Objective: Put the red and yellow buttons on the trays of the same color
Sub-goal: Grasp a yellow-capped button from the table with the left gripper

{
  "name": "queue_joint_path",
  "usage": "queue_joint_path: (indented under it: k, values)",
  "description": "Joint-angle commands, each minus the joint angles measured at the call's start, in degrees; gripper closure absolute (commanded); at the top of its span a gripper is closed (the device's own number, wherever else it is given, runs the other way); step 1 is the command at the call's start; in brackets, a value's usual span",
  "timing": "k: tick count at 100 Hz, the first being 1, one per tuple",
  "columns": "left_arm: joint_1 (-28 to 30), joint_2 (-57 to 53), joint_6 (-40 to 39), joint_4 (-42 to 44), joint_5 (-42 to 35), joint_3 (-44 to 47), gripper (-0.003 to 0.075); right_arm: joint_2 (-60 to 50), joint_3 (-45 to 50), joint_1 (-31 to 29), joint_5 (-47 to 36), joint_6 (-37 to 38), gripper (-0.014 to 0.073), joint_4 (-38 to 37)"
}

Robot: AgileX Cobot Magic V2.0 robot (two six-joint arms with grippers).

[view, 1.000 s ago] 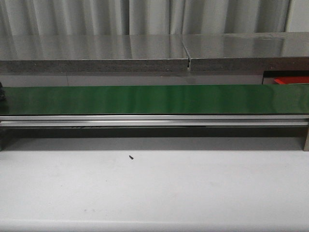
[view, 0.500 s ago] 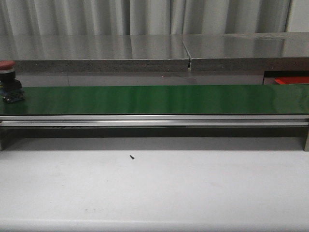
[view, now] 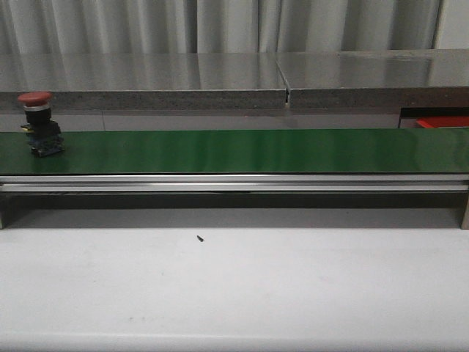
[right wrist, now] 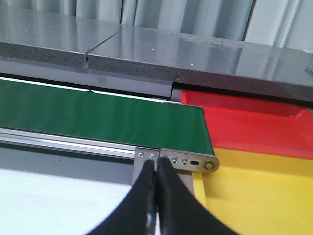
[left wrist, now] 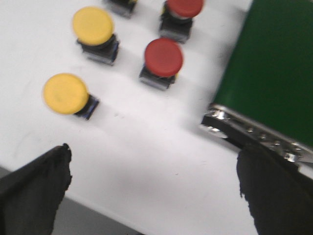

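Grey curtain folds (view: 146, 26) hang behind a long stone-grey counter (view: 220, 81), and in front of it the green conveyor belt (view: 249, 150) runs across the white table (view: 234, 286). Neither of my arms shows in the front view, so I know them only from my wrist cameras. On my left wrist the picture is blurred, and the fingers of my left gripper (left wrist: 154, 188) are cut off at the frame's edge; they stand wide apart, with nothing between them. My right gripper (right wrist: 156, 196) has its two fingers pressed together, holding nothing.

One red button (view: 39, 125) stands upright on the belt at its far left end, a round red cap on a dark body with a bluish base. It is well apart from my right gripper, which sits at the belt's other end, just beside the roller bracket (right wrist: 188, 161). There the red tray (right wrist: 254, 125) lies beyond the yellow tray (right wrist: 259, 188), the two touching; both are cut off by the frame.

Past my left fingers, on the table beside the belt's end, stand two yellow buttons (left wrist: 65, 94) (left wrist: 94, 27) and two red-capped buttons (left wrist: 163, 58) (left wrist: 183, 9), all apart from my gripper. A fifth body at the frame edge is too cropped to make out.
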Motion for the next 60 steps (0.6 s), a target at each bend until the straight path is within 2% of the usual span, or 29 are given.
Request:
queue_joint_path:
  k: [1, 60]
  values:
    - [2.9, -1.5, -1.3, -0.6, -5.5, 1.4, 0.0080, -0.7, 0.0, 0.2, -4.5, -0.1, 0.0662, -0.5]
    - [4.3, 10.8, -1.9, 0.3, -17.2, 2.7, 0.0080, -0.7, 0.0, 0.2, -4.5, -0.1, 0.0662, -0.5]
